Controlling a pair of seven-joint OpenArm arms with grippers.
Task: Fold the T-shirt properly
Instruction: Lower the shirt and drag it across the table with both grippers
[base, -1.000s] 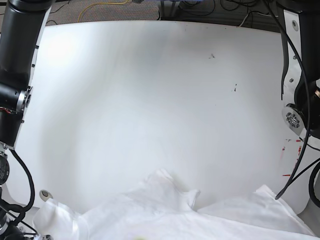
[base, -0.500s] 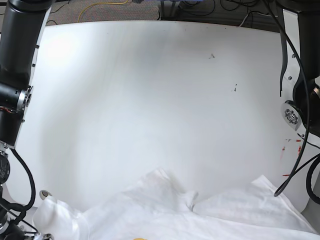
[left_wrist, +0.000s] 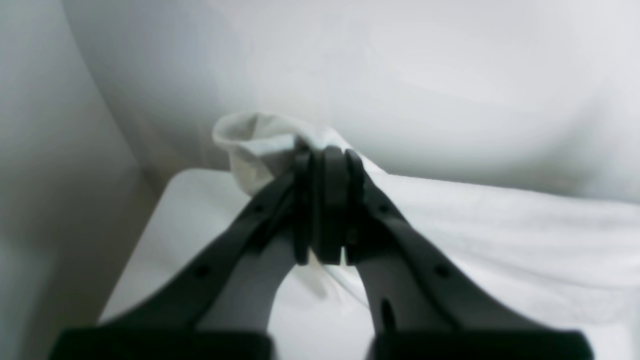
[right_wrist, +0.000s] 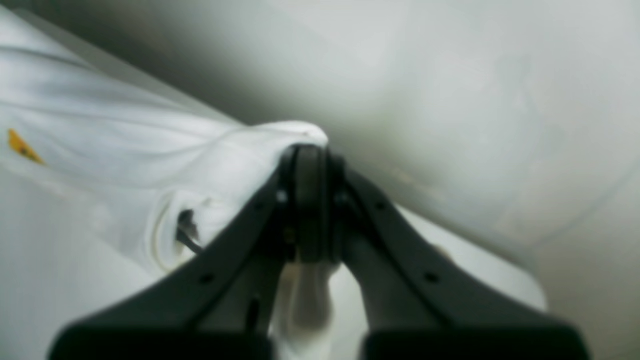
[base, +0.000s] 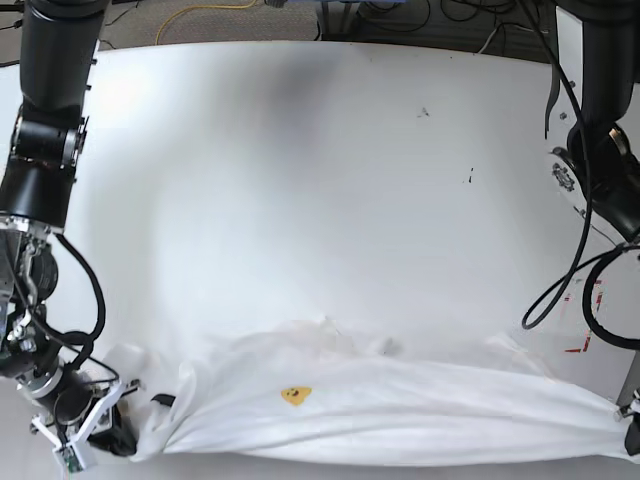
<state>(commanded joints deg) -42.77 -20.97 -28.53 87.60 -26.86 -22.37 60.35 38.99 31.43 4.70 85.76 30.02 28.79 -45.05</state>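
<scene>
White T-shirt (base: 400, 405) lying stretched along near edge of white table (base: 300, 180), small yellow patch (base: 294, 395) facing up, left gripper (left_wrist: 325, 155) pinching bunched fabric at one end w/ jaws closed, right gripper (right_wrist: 310, 150) clamping opposite end, shirt sagging btwn both.

The white T-shirt (base: 400, 405) is lying stretched in a wrinkled band along the counter's near edge, its yellow patch (base: 295, 395) showing.
</scene>
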